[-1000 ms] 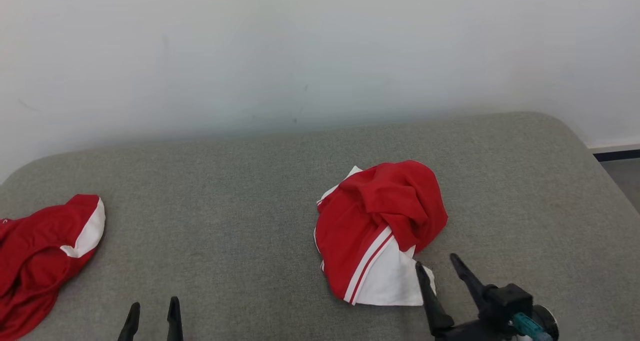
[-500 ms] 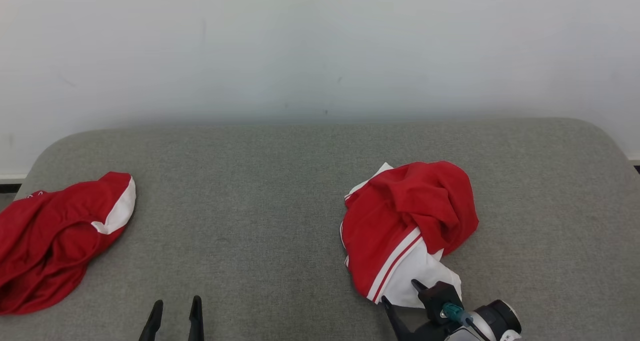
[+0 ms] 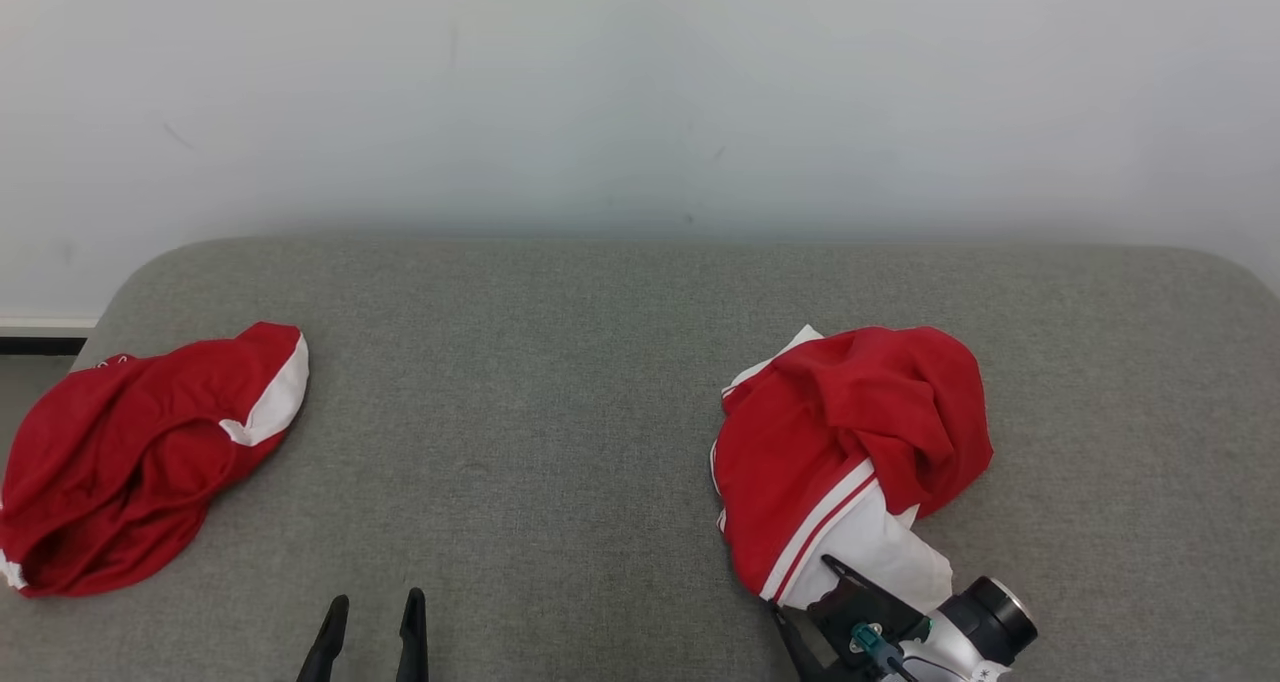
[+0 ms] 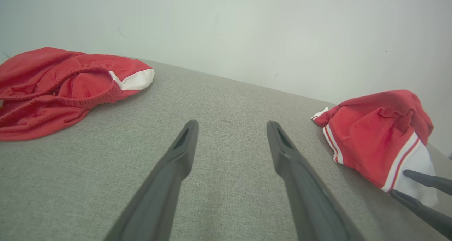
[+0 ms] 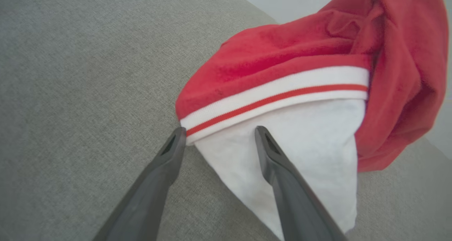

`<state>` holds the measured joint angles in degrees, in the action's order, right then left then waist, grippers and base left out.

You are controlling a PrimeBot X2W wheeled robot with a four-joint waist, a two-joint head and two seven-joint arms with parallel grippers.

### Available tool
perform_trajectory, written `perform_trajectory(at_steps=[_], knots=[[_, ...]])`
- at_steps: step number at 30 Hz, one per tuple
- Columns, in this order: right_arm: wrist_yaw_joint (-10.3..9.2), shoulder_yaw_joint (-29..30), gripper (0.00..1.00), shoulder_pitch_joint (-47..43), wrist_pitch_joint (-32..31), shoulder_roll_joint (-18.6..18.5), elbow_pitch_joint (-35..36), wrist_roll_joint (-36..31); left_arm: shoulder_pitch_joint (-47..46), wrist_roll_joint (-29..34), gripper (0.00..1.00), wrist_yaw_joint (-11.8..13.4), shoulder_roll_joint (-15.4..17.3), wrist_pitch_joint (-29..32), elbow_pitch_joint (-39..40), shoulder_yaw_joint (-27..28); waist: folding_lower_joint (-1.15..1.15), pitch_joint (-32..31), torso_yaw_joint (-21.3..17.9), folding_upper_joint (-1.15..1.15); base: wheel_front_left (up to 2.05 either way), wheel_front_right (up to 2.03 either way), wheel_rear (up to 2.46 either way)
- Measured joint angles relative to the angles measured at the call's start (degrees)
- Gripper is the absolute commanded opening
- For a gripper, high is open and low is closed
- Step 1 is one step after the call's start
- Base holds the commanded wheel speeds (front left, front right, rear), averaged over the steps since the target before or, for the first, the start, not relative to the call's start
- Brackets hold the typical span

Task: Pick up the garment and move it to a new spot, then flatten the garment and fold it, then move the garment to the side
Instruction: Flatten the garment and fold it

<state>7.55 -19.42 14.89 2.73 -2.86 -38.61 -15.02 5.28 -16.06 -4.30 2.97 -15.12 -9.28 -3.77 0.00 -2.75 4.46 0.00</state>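
The garment [image 3: 850, 442] is a crumpled red heap with a white panel and a red-and-white striped hem, lying right of centre on the grey cushion [image 3: 560, 382]. My right gripper [image 3: 800, 587] is open at its near white corner. In the right wrist view the right gripper [image 5: 219, 133] straddles that corner of the garment [image 5: 282, 75]: one finger [image 5: 279, 170] lies over the white cloth, the other rests on the cushion beside the hem. My left gripper [image 3: 372, 627] is open and empty, low over bare cushion. The left gripper [image 4: 232, 126] points between both heaps, with the garment [image 4: 374, 135] to its right.
A second crumpled red garment [image 3: 140, 452] with a white patch lies at the cushion's left end, also seen as a red garment [image 4: 60, 89] from the left wrist. A pale wall [image 3: 640, 92] rises right behind the cushion. Floor [image 3: 30, 382] shows past the left edge.
The head camera has turned, sliding the whole picture to the right. My right gripper has rolled over and come down onto the garment's white corner. The left gripper has stayed put.
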Motion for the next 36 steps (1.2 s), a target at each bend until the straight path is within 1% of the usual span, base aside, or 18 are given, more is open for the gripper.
perform_trajectory(at_steps=[6, 12, 15, 16, 17, 18, 19, 20, 26, 29, 33, 36], knots=[[0.0, 3.1, 1.0, 0.7, 0.6, 0.0, -1.8, -2.8, -0.1, -0.3, 1.0, 0.0, 0.0, 0.0, -0.4, -0.3, 0.0, 0.6, 0.7, 0.0, 0.0, 0.0, 0.0], [0.0, 2.7, 1.0, 1.6, 0.4, 0.1, -3.8, -4.4, -1.1, -0.6, 1.0, -0.1, 0.0, 0.0, -0.6, -0.2, 0.0, 1.5, 1.3, 0.0, 0.0, 0.0, 0.0], [0.0, 5.1, 1.0, 1.9, 1.0, 0.0, -3.3, -4.8, -1.4, -0.6, 1.0, -0.1, -0.1, 0.0, -0.6, 0.0, 0.0, 2.0, 1.3, 0.0, 0.0, 0.0, 0.0], [0.0, 5.1, 1.0, 1.9, 1.0, 0.0, -3.3, -4.8, -1.4, -0.6, 1.0, -0.1, -0.1, 0.0, -0.6, 0.0, 0.0, 2.0, 1.3, 0.0, 0.0, 0.0, 0.0], [0.0, 5.7, 0.93, 1.9, 1.3, 0.0, -3.2, -5.1, -1.5, -0.7, 1.0, -0.3, 0.0, 0.0, -0.7, 0.1, 0.0, 2.1, 1.3, 0.0, 0.0, 0.0, 0.0], [0.0, 6.5, 0.93, 2.0, 1.4, 0.0, -3.1, -5.2, -1.6, -0.7, 1.0, -0.3, -0.1, 0.0, -0.8, 0.3, 0.0, 2.2, 1.3, 0.0, 0.0, 0.0, 0.0], [0.0, 7.1, 0.27, 2.0, 1.4, 0.0, -3.1, -5.1, -1.6, -0.7, 1.0, -0.3, -0.1, 0.0, -0.9, 0.3, 0.0, 2.3, 1.3, 0.0, 0.0, 0.0, 0.0], [0.0, 7.6, 0.0, 2.0, 1.6, 0.0, -3.1, -5.1, -1.7, -0.7, 1.0, -0.3, -0.1, 0.0, -1.0, 0.4, 0.0, 2.3, 1.3, 0.0, 0.0, 0.0, 0.0], [0.0, 10.5, 0.0, 2.8, 2.8, 0.0, -3.5, -2.6, -2.2, -0.7, 1.0, -0.8, -0.1, 0.0, -1.7, 0.9, 0.0, 2.0, 1.2, 0.0, 0.0, 0.0, 0.0], [0.0, 10.5, 0.0, 3.1, 4.5, 0.0, -3.3, 0.1, -2.2, -0.7, 1.0, -1.1, -0.1, 0.0, -1.9, 1.3, 0.0, 1.7, 1.1, 0.0, 0.0, 0.0, 0.0], [0.0, 6.7, 0.0, 4.5, 7.4, 0.0, -0.6, 5.3, -2.3, -0.7, 1.0, -1.3, -0.1, 0.0, -1.9, 2.1, -0.01, 1.3, 0.6, 0.0, 0.0, 0.0, 0.0], [0.0, 2.6, 0.0, 6.3, 8.6, 0.0, 3.5, 9.9, -2.2, -0.6, 1.0, -1.3, -0.1, 0.0, -1.8, 2.8, -0.01, 1.1, -0.2, 0.0, 0.0, 0.0, 0.0]])
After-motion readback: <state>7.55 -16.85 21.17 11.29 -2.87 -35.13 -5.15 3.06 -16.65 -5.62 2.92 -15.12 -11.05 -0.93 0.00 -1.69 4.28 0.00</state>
